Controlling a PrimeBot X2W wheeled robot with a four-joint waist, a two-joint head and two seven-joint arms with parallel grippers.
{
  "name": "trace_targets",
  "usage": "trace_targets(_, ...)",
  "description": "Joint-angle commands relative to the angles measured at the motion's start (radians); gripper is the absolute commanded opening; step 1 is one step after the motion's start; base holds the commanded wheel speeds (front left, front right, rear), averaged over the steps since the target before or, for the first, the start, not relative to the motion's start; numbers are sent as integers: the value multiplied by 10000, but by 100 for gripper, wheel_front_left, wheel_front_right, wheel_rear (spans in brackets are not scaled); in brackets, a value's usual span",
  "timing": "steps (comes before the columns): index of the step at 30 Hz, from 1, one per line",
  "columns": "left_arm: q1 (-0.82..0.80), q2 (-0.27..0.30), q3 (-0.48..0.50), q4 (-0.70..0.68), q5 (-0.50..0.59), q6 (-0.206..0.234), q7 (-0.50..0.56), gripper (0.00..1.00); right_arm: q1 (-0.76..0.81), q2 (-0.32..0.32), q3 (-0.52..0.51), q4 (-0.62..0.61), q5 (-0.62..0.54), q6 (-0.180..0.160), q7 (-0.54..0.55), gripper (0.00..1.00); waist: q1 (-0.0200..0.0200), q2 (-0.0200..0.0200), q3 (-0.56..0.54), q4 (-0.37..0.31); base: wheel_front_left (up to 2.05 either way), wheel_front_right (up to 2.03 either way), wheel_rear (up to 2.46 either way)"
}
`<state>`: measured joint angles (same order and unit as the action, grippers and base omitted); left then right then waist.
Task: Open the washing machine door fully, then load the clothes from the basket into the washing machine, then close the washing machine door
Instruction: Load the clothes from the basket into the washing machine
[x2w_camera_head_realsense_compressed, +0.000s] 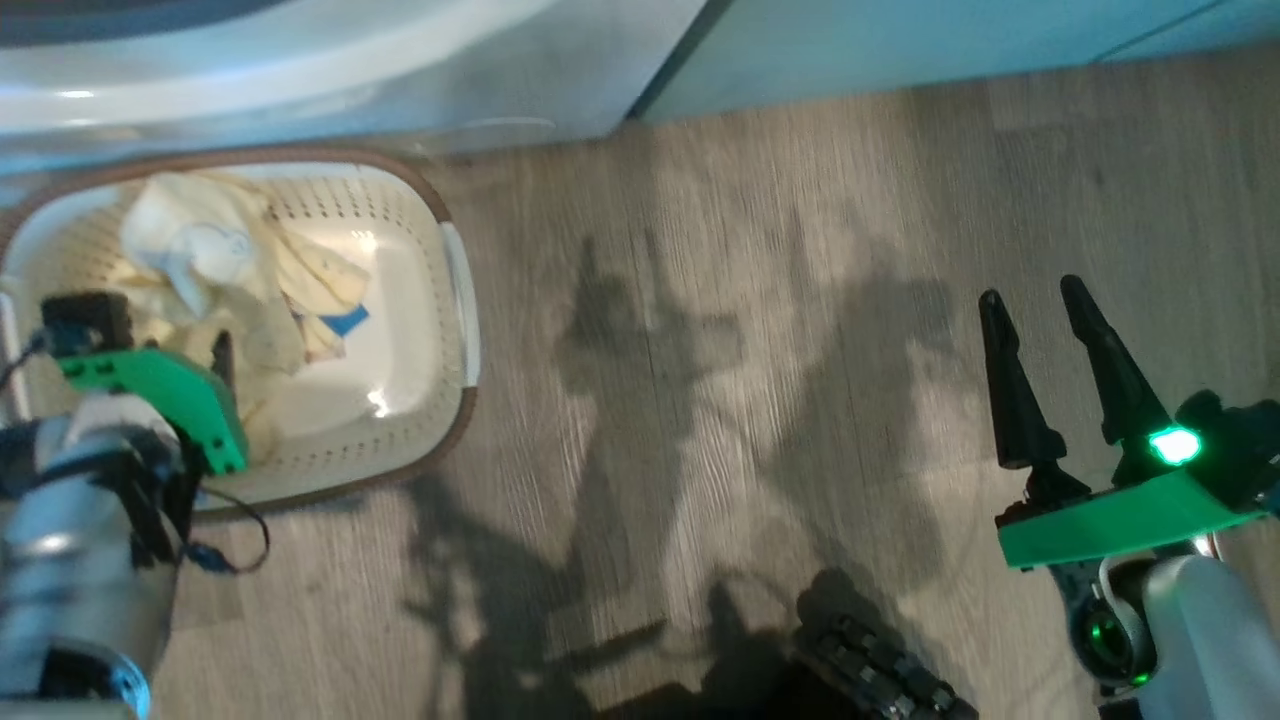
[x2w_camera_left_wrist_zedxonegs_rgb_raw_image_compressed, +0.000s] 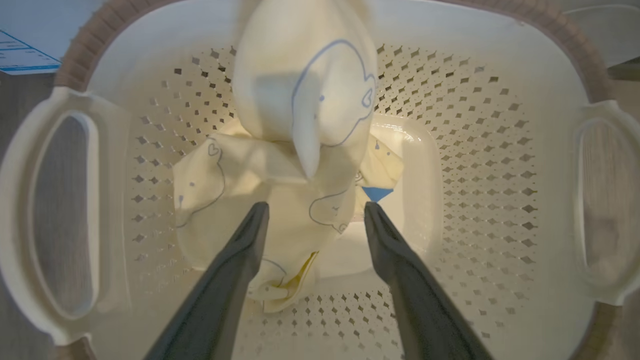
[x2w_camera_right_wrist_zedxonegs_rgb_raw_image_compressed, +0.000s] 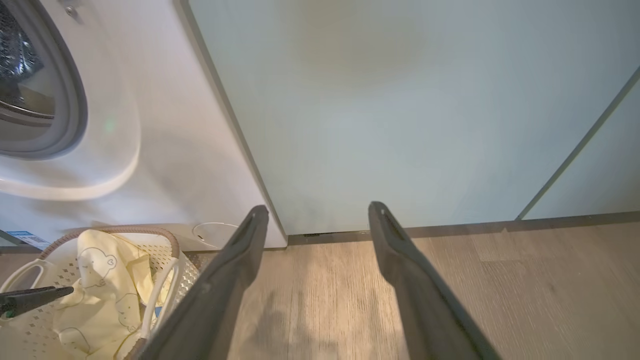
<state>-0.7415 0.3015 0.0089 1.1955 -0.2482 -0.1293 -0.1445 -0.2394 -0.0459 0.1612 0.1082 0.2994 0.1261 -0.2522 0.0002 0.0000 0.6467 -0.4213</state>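
left fingers (x2w_camera_left_wrist_zedxonegs_rgb_raw_image_compressed: 235, 270) hang spread over the clothes (x2w_camera_left_wrist_zedxonegs_rgb_raw_image_compressed: 300, 100), heaped in the basket (x2w_camera_left_wrist_zedxonegs_rgb_raw_image_compressed: 500, 150) on the floor (x2w_camera_right_wrist_zedxonegs_rgb_raw_image_compressed: 320, 300) by the washing machine (x2w_camera_right_wrist_zedxonegs_rgb_raw_image_compressed: 165, 150); right fingers (x2w_camera_right_wrist_zedxonegs_rgb_raw_image_compressed: 410, 280) spread too, holding nothing. soft, light, limp cotton: pinch the raised fold, likely to bunch and trail.

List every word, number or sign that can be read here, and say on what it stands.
None can be read.
Sticker on the washer: blue-lined, its print too small and blurred to read.
Clothes in the basket: bear outlines, no words.
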Motion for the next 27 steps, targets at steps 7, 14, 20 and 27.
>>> trace_targets(7, -1413, 918, -84, 569, 96, 99, 491, 100, -315, -45, 161, -390, 119, 46, -95, 100, -2, 0, 1266, -193, 0, 0, 0)
trace_targets(14, -2260, 1271, -268, 719, 204, 210, 645, 100, -671, -44, 313, -433, 160, 46, -95, 100, -2, 0, 1773, -273, 0, 0, 0)
trace_targets(20, -2912, 1438, -589, 803, 348, 141, 872, 100, -860, -44, 411, -452, 251, 46, -95, 100, -2, 0, 2165, -428, 0, 0, 0)
trace_targets(27, -3292, 1422, -1246, 877, 691, 48, 1349, 22, -757, -44, 274, -509, 309, 46, -95, 100, -2, 0, 2380, -393, 0, 0, 0)
